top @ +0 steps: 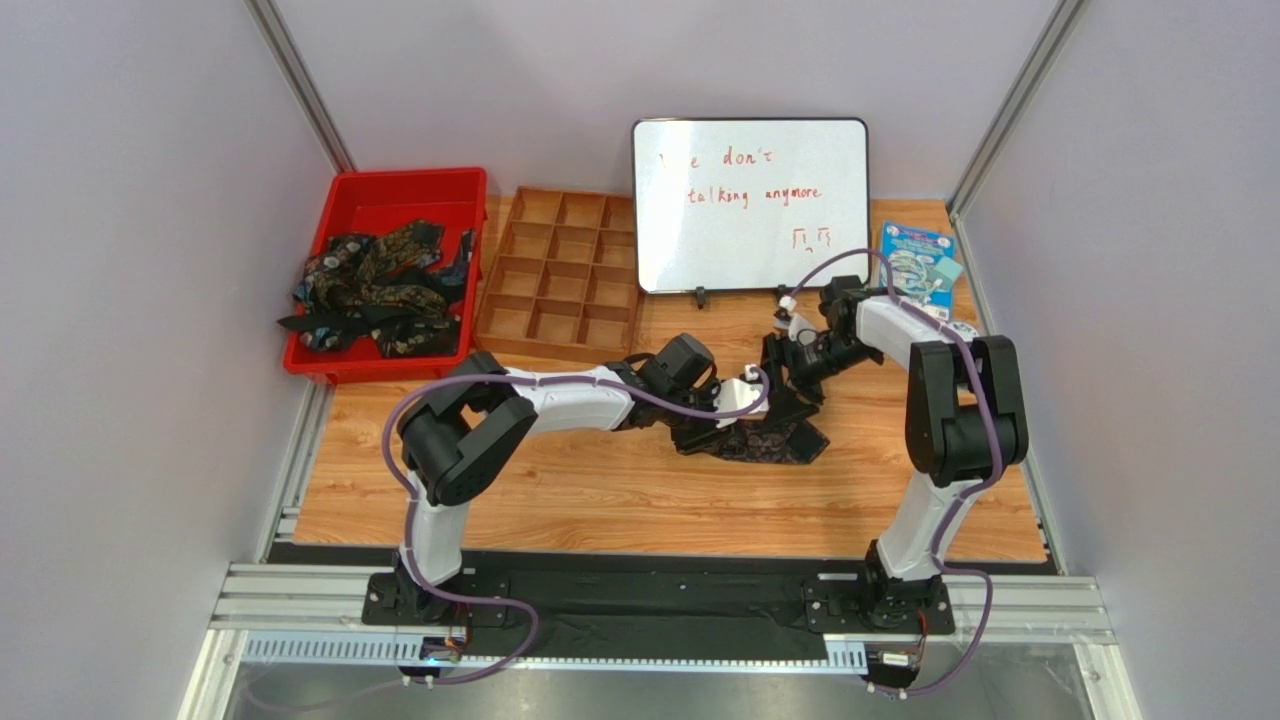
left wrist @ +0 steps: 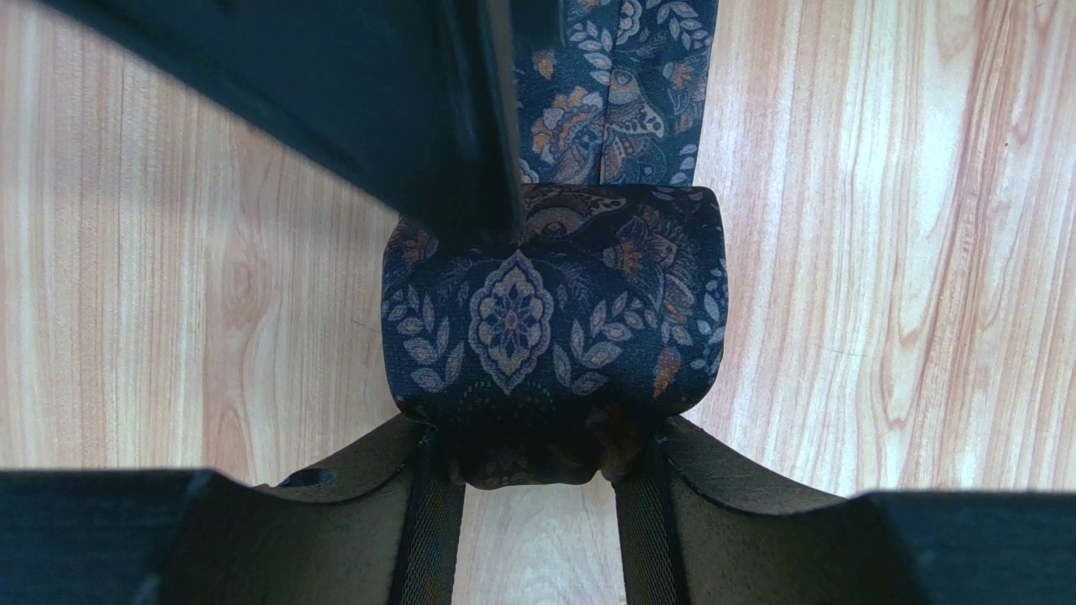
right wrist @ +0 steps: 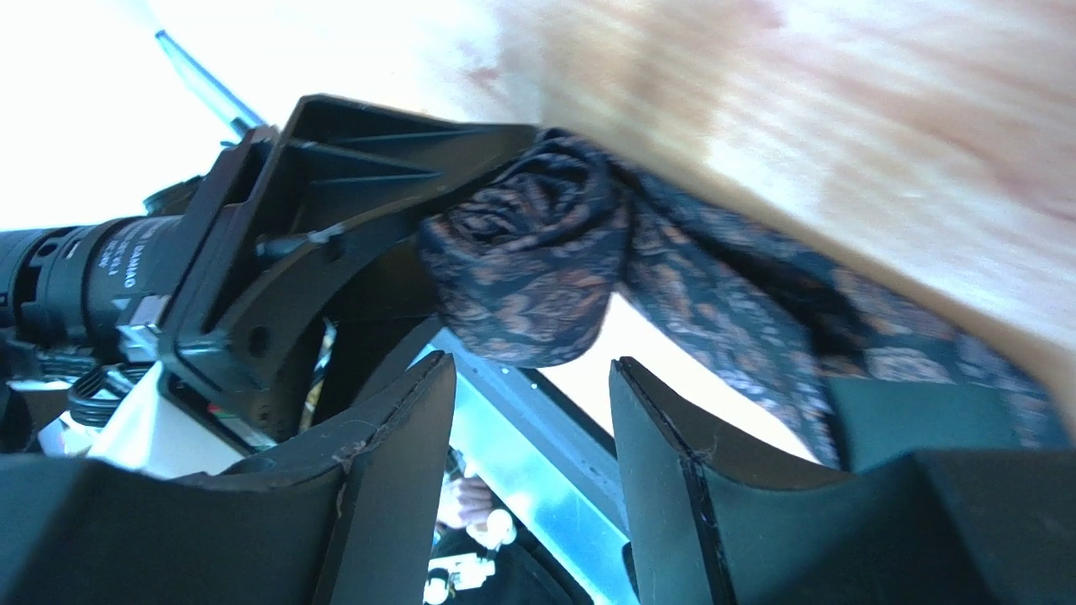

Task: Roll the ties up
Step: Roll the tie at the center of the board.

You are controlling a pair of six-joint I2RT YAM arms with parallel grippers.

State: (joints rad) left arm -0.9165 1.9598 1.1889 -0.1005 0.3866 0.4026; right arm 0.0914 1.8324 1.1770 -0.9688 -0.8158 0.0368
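1. Nearest my left wrist lens are the left gripper's [left wrist: 541, 444] own fingers [left wrist: 423, 504]. They are at a middling spread and closed on the near edge of the rolled tie [left wrist: 549, 296], which I read as a hold.
2. The rolled tie sits right at those fingertips, just above the wooden table [left wrist: 884, 315]. Its loose tail [left wrist: 625, 76] runs straight away from the fingers toward the top of that view. From overhead the tail lies spread on the boards, near the middle of the table.
3. In the right wrist view I face a coiled end of the roll, so I judge its long axis points roughly back at the right gripper [right wrist: 531, 378] and across the line of the tail.
4. The right gripper's fingers [right wrist: 379, 479] stand apart with nothing between them. The roll lies dead ahead, just past their tips and not inside the gap.
5. So the left arm has the roll and the right is just beside it. As I judge it, any further turn depends on the tail staying square to the roll's axis, or the winding will skew.
6. Further out, the wooden divider tray [top: 556, 285] and the red bin [top: 394, 188] of spare ties [top: 376, 285] sit side by side, at the far left.
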